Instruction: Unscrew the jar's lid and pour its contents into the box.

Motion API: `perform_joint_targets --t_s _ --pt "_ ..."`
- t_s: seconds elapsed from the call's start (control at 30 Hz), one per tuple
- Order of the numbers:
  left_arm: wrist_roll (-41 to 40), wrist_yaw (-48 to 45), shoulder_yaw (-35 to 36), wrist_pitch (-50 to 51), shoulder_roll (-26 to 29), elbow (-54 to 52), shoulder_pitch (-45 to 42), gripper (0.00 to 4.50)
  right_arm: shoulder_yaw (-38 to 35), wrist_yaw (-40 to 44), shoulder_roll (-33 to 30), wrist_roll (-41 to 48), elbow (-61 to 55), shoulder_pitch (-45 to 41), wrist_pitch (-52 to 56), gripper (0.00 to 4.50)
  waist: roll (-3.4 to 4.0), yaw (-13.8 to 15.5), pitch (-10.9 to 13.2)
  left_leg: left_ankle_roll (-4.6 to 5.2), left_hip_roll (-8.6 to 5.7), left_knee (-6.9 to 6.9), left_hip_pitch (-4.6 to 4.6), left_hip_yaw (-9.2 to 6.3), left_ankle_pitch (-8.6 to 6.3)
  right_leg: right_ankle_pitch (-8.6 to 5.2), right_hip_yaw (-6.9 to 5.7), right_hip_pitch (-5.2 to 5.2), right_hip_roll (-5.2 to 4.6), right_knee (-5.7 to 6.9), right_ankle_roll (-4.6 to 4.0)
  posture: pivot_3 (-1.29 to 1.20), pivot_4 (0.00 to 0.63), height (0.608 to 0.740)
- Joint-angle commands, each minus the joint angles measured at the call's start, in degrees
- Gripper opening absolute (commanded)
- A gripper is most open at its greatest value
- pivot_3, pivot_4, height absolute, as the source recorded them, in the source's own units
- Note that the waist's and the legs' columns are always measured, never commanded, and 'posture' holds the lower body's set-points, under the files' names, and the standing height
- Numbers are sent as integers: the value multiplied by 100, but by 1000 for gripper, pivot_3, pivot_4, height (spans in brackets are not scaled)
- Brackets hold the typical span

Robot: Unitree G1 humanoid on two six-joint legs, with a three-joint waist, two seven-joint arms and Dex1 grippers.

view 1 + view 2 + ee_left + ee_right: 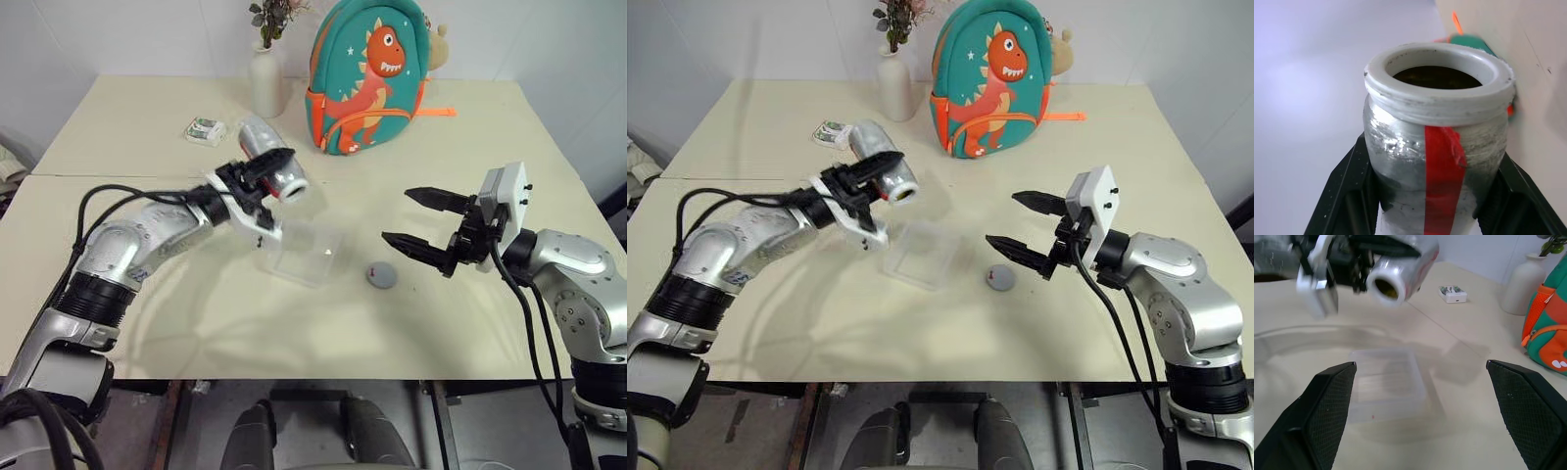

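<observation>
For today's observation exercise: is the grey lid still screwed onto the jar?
No: the jar in the left gripper has an open mouth, and the lid lies on the table.

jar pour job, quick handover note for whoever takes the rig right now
Left gripper: shut on the jar, held tipped on its side above the table, open mouth toward the box.
Right gripper: open, empty, hovering right of the box.
Box: clear tray on the table, just below and ahead of the jar's mouth; no pellets visible in it.
Lid: already off, lying on the table between the box and the right gripper.
Contents: dark mass inside the jar's mouth.
Done: unscrewing. Left: bring the mouth over the box and tip further to pour.
</observation>
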Motion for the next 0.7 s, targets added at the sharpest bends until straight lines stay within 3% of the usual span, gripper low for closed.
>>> perform_joint_targets --t_s 0.03,0.2,0.33,0.7 --pt "843 1043 -184 220 -34 -54 4 2040 -192 -181 112 95 -298 -2 -89 4481 0 10 0 0 0 1 0 0 0 0 0 0 0 0 1 0 150 740" --pt "1854 2113 -471 1056 -234 233 -178 2040 -248 -450 300 153 -366 20 -60 4481 0 57 0 1 0 6 0 1 -1 0 0 -3 2 9 1 0 150 740" --pt "2210 2356 -728 1360 -378 499 -350 2040 -253 -606 443 203 -378 -20 -47 4481 0 98 0 2 -1 15 -1 1 -2 1 0 -2 1 15 2 0 150 740" --pt "779 1660 -347 707 -207 367 -155 2040 -230 -573 486 234 -284 -4 -92 4481 -1 91 -1 3 -1 18 -2 5 -4 2 2 -4 0 21 3 0 150 740"
